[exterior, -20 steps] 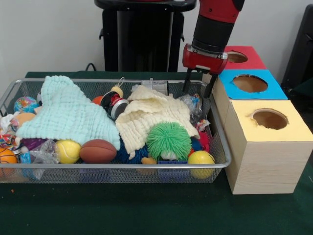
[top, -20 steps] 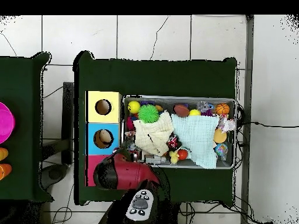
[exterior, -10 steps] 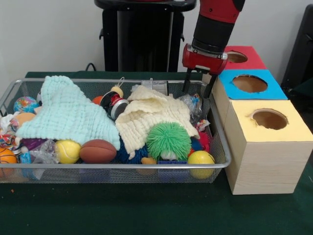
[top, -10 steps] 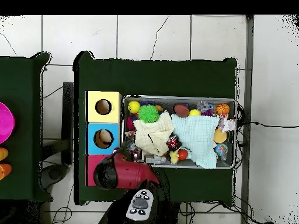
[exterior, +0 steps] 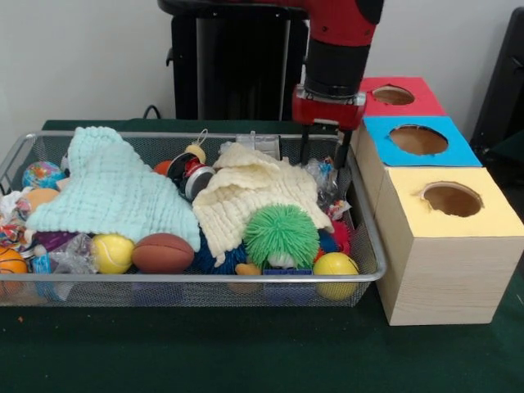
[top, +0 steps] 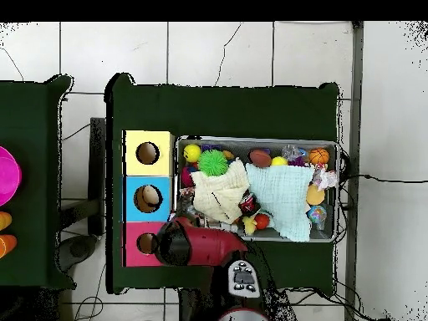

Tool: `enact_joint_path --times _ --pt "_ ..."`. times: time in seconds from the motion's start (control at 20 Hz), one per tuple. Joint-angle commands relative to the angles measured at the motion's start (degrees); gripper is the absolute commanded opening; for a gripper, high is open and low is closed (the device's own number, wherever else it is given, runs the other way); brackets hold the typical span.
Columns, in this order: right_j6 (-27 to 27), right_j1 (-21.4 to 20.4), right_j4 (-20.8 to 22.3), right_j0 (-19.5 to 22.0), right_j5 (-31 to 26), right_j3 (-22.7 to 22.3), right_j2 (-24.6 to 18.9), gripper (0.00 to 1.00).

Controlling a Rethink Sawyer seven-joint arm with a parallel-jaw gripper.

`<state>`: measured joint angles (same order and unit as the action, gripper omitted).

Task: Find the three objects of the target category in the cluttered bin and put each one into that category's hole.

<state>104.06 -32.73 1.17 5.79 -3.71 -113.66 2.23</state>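
Observation:
The cluttered bin point(exterior: 205, 277) is a wide silver wire-mesh basket full of toys and cloths; it also shows in the overhead view point(top: 338, 192). Beside it stand three wooden boxes with holes: yellow-topped point(exterior: 446, 237), blue-topped point(exterior: 417, 141) and red-topped point(exterior: 397, 94). My gripper point(exterior: 322, 155) hangs open and empty over the bin's back right corner, just above the cream cloth point(exterior: 250, 196) and a crinkled plastic wrapper point(exterior: 326, 176). In the overhead view the red arm point(top: 201, 245) hides the gripper.
The bin also holds a mint cloth point(exterior: 115, 192), a green spiky ball point(exterior: 281, 233), two yellow balls point(exterior: 336, 266) point(exterior: 113, 252), a brown football point(exterior: 164, 252), an orange basketball point(exterior: 10, 262) and small toys. The black pedestal point(exterior: 237, 57) stands behind.
The arm has shifted left in the front view, away from the blue box's edge and further over the bin's back right corner. The gripper stays open. The bin's contents have not moved.

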Motion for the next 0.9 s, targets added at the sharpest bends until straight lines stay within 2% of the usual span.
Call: enact_joint_path --times 0.05,0.3,0.5,0.6,0.8,0.9 --pt "4.1 9.1 2.8 8.7 2.8 4.3 -10.6 1.0" --pt "4.1 9.7 4.4 9.3 3.7 4.9 -9.6 1.0" --pt "6.2 5.9 2.7 4.1 2.1 4.0 -3.8 1.0" --pt "6.6 6.1 2.4 3.6 2.3 4.2 -3.3 1.0" --pt "7.3 9.3 2.2 3.3 5.3 5.6 -3.9 1.0" --pt "8.0 9.2 1.6 2.6 5.7 5.3 -3.8 1.0"
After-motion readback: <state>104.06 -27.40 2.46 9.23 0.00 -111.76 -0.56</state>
